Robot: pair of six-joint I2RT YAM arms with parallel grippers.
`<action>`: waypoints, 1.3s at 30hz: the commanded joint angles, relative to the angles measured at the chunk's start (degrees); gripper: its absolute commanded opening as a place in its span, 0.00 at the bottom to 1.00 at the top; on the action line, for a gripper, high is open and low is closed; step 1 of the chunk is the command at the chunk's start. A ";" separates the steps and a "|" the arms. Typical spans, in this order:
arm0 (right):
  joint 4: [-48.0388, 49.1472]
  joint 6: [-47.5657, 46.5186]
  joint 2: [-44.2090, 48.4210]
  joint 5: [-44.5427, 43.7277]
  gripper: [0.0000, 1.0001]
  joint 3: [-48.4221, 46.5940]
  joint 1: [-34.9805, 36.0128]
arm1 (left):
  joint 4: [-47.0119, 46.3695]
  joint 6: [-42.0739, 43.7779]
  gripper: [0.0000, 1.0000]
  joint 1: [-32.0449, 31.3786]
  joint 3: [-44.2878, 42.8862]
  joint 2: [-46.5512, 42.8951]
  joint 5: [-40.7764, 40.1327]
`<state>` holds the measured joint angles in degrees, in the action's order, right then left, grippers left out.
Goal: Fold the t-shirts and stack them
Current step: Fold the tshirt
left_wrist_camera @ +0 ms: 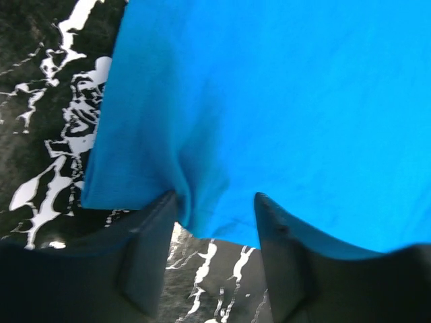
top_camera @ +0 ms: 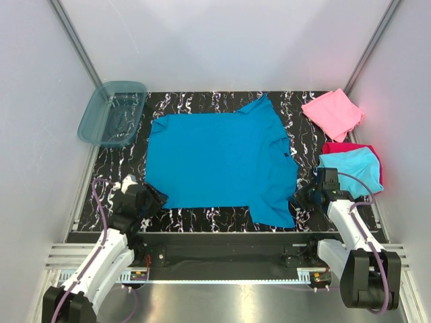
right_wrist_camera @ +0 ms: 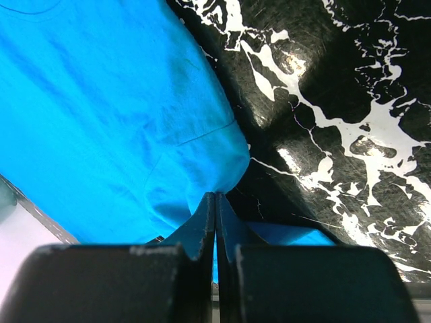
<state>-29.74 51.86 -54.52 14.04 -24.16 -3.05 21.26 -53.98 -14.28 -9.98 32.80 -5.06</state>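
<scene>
The left gripper (left_wrist_camera: 214, 200), fingers spread, straddles the hem of the teal-blue t-shirt (top_camera: 219, 161) on the marbled table (top_camera: 202, 217); the right gripper (right_wrist_camera: 215, 200), pressed together, pinches its other corner.

The top view is lit brightly and evenly from overhead, with soft shadows cast on the surface (top_camera: 202, 104), and the wrist views are rendered bright too, the left one slightly blurred and the right one sharp, the left tool being left dark and out of focus and the right tool dark but fairly sharp against the vivid teal-blue shirt (left_wrist_camera: 283, 101).
</scene>
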 commanded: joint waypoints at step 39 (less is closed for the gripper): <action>0.73 -1.58 -0.06 0.81 0.00 -2.73 -0.20 | 13.38 -9.57 0.60 -6.37 -4.96 2.70 -7.33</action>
<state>-29.65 51.18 -55.77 14.26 -25.93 -3.05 36.62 -63.96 -20.53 -15.62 33.65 -9.74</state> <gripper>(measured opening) 0.011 0.599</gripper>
